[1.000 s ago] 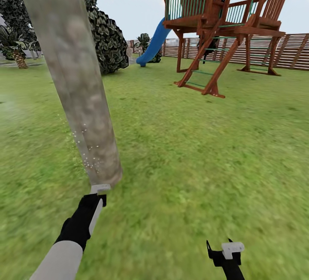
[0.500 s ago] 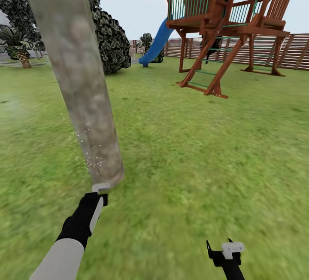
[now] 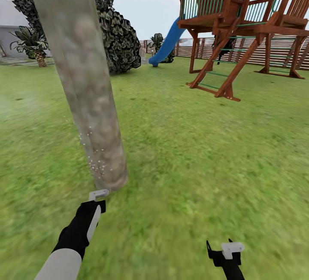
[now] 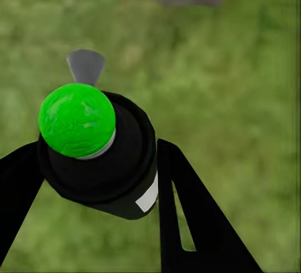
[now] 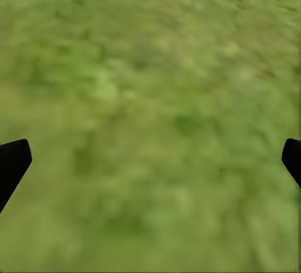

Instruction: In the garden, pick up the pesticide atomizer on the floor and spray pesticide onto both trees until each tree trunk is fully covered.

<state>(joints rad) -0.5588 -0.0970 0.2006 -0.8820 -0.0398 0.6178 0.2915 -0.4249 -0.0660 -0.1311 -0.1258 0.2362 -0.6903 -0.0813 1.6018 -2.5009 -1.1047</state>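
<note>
My left gripper [image 4: 94, 166] has its two black fingers [image 4: 188, 216] closed against the sides of the pesticide atomizer [image 4: 103, 160], a black bottle with a bright green cap and a white label, seen from my left wrist camera over blurred grass. From the head camera, the same left gripper [image 3: 98, 195] hangs low over the lawn [image 3: 206, 151] just short of the foot of the tree trunk [image 3: 86, 86], a thick grey-tan mottled column that rises out of the top of the picture. A scatter of fine white specks of pesticide [image 3: 96, 159] sits on the lower trunk, on the side facing my arm. My right gripper [image 3: 225, 252] is down at the lower edge of the head view, well apart from the trunk; through its wrist camera its fingertips [image 5: 12, 163] stand wide apart at the two edges with nothing but grass between them. Farther off stand a dark round bush [image 3: 120, 41], a small palm [image 3: 32, 46], a red-brown wooden play tower [image 3: 244, 22] with a blue slide [image 3: 167, 44], and a brown slatted fence [image 3: 266, 52].
</note>
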